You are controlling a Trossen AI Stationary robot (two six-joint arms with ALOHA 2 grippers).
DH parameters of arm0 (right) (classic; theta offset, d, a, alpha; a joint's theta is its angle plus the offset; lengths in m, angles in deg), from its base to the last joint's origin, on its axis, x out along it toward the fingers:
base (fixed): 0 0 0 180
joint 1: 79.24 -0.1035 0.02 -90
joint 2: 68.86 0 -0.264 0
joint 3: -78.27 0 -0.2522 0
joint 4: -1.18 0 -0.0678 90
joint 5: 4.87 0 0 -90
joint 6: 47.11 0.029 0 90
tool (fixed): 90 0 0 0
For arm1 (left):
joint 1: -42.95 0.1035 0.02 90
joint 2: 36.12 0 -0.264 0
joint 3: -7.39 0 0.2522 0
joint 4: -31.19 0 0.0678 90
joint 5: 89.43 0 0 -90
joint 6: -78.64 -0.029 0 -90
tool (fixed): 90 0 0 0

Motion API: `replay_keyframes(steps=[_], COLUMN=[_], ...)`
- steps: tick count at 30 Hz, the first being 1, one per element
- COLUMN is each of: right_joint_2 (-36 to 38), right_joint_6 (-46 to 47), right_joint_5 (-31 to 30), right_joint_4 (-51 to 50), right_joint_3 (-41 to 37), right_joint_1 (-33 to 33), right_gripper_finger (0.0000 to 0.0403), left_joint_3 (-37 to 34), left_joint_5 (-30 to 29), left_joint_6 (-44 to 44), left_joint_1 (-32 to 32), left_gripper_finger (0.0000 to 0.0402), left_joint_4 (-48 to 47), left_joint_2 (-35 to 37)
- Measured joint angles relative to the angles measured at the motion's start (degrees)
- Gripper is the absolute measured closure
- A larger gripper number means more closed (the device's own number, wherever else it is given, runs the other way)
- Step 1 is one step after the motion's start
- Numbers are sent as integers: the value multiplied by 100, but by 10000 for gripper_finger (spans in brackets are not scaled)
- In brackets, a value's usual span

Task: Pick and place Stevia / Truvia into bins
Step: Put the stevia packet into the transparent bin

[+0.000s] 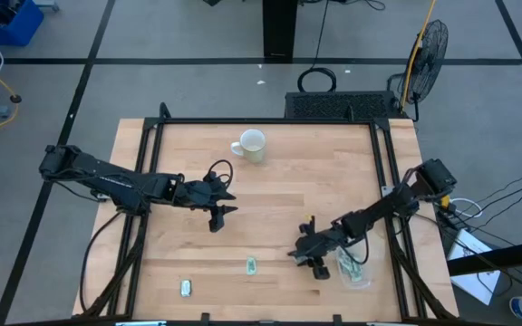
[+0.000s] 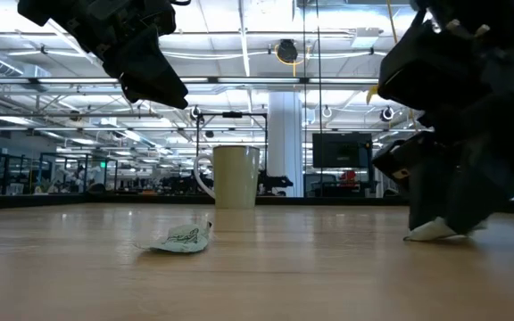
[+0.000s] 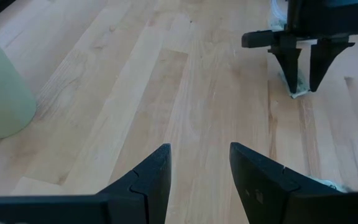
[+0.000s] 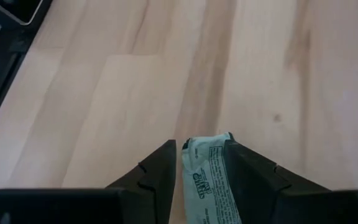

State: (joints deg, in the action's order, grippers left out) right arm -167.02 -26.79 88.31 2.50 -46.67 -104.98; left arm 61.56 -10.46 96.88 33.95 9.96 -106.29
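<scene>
Your right gripper sits low at the table's front right, fingers part open around a Stevia packet — just beside the clear bin, which holds several packets. Your left gripper hovers mid-table, fingers spread, nothing between them. Two loose packets lie near the front edge.

Both arms are showing dark, jointed links trailing black cables — each gripper's fingers are tapering to angular, wedge-shaped tips.
</scene>
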Motion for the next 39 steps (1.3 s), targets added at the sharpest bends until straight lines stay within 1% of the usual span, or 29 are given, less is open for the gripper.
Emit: replay_keyframes(steps=[4, 7, 10, 16, 18, 22, 26, 28, 29, 32, 35, 37, 39], right_joint_2=[-3, -3, -3, -3, -3, 111, 440, 751, 918, 1424, 1812, 2042, 2213], right_joint_6=[0, -4, -50, -86, -199, -457, -621, -607, -599, -258, 758, 1532, 2188], right_joint_5=[6, 6, 4, -5, -7, -30, -36, -119, -266, -812, -1331, -1455, -1523], right_joint_4=[13, 15, 18, 50, 66, 120, -13, -429, -747, -2148, -3374, -3835, -4029], right_joint_3=[0, 0, 0, 0, 0, 26, 125, 236, 326, 616, 772, 772, 774], right_joint_1=[115, 183, 233, 289, 289, 289, 277, 236, 185, -62, -419, -718, -1067], right_gripper_finger=[277, 289, 315, 381, 396, 397, 401, 401, 401, 402, 401, 402, 402], left_joint_3=[0, 0, 0, 0, 0, 0, 0, 0, 0, 0, 0, 0, 0], left_joint_5=[0, 0, 0, 0, 0, 0, 0, 0, 0, 7, 51, 51, 51], left_joint_6=[2, 15, 31, 28, 28, 26, 22, 22, 22, 21, 20, 20, 20], left_joint_1=[0, 0, 0, 0, 0, 0, 1, 0, 2, 0, 0, 0, 0], left_gripper_finger=[231, 231, 231, 231, 231, 231, 231, 231, 231, 231, 231, 231, 231], left_joint_4=[0, 0, 0, 0, -2, -4, -18, -30, -28, -53, -55, -61, -68], left_joint_2=[0, 0, 0, 0, 0, 0, 0, 0, 0, 0, 0, 0, 0])
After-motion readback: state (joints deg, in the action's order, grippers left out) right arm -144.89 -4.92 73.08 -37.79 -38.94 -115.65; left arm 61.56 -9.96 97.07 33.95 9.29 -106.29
